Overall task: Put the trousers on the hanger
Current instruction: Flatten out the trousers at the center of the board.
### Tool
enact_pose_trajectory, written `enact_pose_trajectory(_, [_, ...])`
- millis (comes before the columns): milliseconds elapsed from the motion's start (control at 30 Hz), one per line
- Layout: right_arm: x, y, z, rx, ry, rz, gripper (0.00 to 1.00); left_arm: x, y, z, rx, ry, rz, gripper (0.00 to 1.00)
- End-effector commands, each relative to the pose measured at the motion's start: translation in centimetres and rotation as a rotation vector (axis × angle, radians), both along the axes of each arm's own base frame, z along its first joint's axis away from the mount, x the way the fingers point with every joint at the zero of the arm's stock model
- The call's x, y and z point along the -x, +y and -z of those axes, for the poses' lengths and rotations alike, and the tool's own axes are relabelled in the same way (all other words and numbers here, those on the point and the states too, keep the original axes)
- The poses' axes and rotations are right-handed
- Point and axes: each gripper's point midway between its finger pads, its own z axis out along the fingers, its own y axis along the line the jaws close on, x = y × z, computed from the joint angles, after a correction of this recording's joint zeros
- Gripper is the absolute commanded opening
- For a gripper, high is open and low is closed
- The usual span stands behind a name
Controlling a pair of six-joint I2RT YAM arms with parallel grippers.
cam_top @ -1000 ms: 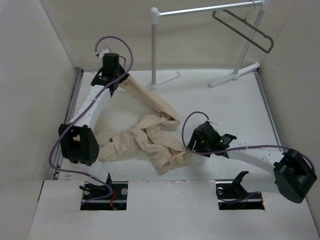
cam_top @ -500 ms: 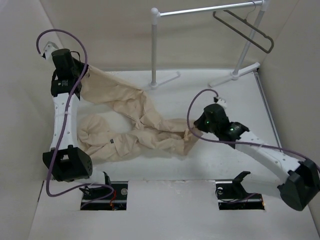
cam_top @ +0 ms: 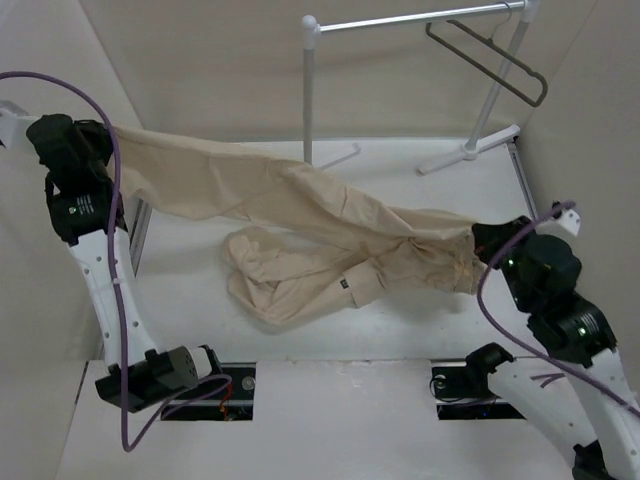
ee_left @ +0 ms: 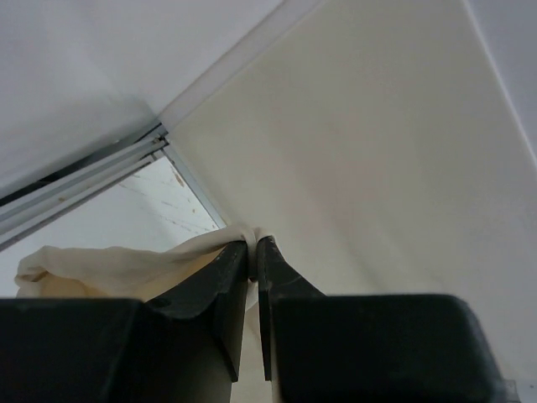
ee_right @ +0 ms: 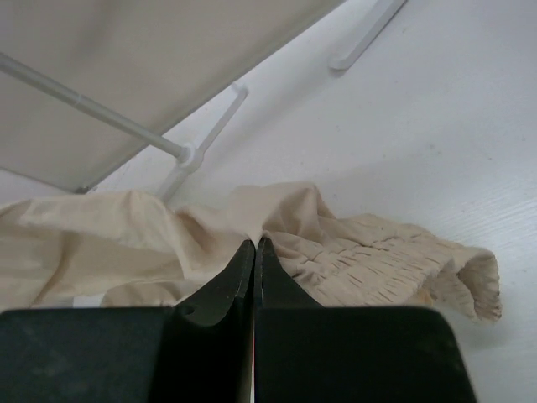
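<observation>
Since half a second ago both arms have drawn apart: the left fingers (cam_top: pixel 103 138) have swung up and outward toward the side wall, and the right fingers (cam_top: pixel 482 240) have backed off the other way. That has pulled the trousers (cam_top: pixel 320 210) into a long span between them. Both pairs of fingers are closed almost flat. The left wrist view shows a thin fold of cloth pinched at the tips, and the right wrist view shows the tips nipped shut on cloth just beside the gathered waistband. The trousers' long axis runs from the left fingers down to the right fingers, one leg taut along it. The other leg sags below in a loose loop that seems to rest on the desk (cam_top: pixel 440 195). The hanger (cam_top: pixel 490 60) hangs from the rail of the white rack (cam_top: pixel 309 95), up and beyond the right fingers and well apart from the cloth. The right arm is clearly the nearer, so the waistband end would probably lead toward it. The left fingers sit far across with the whole garment between them and the hanger. The desk is plain white, with the rack's feet standing beyond the cloth. Pale walls (cam_top: pixel 200 70) close the space in, and the left fingers are near one of them, leaving little room to stretch further.
</observation>
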Motion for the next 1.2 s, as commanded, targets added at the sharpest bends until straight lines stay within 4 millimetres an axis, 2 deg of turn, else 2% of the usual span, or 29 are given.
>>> enact_pose_trajectory(0, [4.3,-3.1,-2.9,-0.025,-0.078,0.060,0.01,3.9,1.4,-1.9,-0.020,-0.038,-0.133,0.08])
enact_pose_trajectory(67, [5.8,-4.1,-3.2,-0.027,-0.087,0.078,0.01,4.7,2.0,-1.2,-0.037,-0.002,-0.174,0.08])
enact_pose_trajectory(133, [5.4,-4.3,-2.6,0.013,-0.061,0.086,0.03,4.6,2.5,0.2,-0.043,0.039,-0.199,0.08])
enact_pose_trajectory(233, [1.8,-2.6,-0.1,0.068,0.038,0.056,0.03,3.1,2.9,3.2,-0.024,0.100,-0.192,0.08])
enact_pose_trajectory(267, [-0.1,-2.0,0.9,0.064,0.058,0.048,0.03,2.3,3.0,4.5,-0.014,0.127,-0.183,0.08])
enact_pose_trajectory(333, [-4.6,-1.3,2.4,0.043,0.075,0.051,0.02,0.0,3.0,6.7,-0.001,0.171,-0.158,0.08])
enact_pose_trajectory(400, [-8.1,-1.7,3.5,0.026,0.090,0.080,0.02,-2.3,3.4,8.9,0.014,0.216,-0.144,0.08])
enact_pose_trajectory(467, [-11.6,-2.4,4.2,0.022,0.105,0.109,0.01,-4.8,3.8,10.3,0.023,0.251,-0.123,0.08])
enact_pose_trajectory(567, [-16.0,-5.0,4.9,0.027,0.122,0.186,0.00,-9.1,4.2,10.7,0.030,0.260,-0.090,0.07])
enact_pose_trajectory(667, [-19.0,-7.2,5.3,0.033,0.145,0.247,0.00,-14.2,4.1,9.9,0.006,0.237,-0.067,0.07])
enact_pose_trajectory(733, [-20.8,-8.1,6.2,0.039,0.169,0.286,0.01,-17.3,4.2,10.8,0.006,0.241,-0.063,0.07])
enact_pose_trajectory(800, [-22.0,-9.1,7.3,0.052,0.193,0.332,0.08,-19.5,4.3,12.9,0.001,0.264,-0.077,0.10])
enact_pose_trajectory(833, [-22.5,-9.4,7.7,0.061,0.203,0.353,0.17,-20.3,4.3,13.8,0.004,0.269,-0.074,0.18])
enact_pose_trajectory(867, [-22.7,-9.5,7.8,0.066,0.209,0.363,0.32,-21.0,3.5,14.1,0.002,0.267,-0.045,0.32])
enact_pose_trajectory(900, [-22.7,-9.2,7.7,0.072,0.203,0.355,0.49,-21.2,2.6,14.1,-0.004,0.264,-0.016,0.48])
enact_pose_trajectory(933, [-22.5,-8.0,7.5,0.071,0.199,0.321,0.64,-20.9,1.9,13.7,-0.019,0.256,0.002,0.61])
enact_pose_trajectory(967, [-22.0,-6.9,7.3,0.079,0.199,0.283,0.70,-20.3,1.2,13.2,-0.039,0.245,0.017,0.72])
enact_pose_trajectory(1000, [-21.4,-5.9,7.2,0.083,0.195,0.252,0.73,-19.4,0.4,12.6,-0.058,0.231,0.035,0.78])
enact_pose_trajectory(1067, [-19.5,-3.7,7.4,0.085,0.199,0.195,0.74,-16.3,-1.7,12.1,-0.086,0.226,0.060,0.82])
enact_pose_trajectory(1133, [-17.1,-1.7,8.1,0.080,0.205,0.143,0.71,-12.1,-3.8,13.5,-0.083,0.254,0.078,0.80])
enact_pose_trajectory(1167, [-16.1,-0.9,8.4,0.079,0.208,0.118,0.67,-9.7,-4.9,14.9,-0.080,0.285,0.086,0.76])
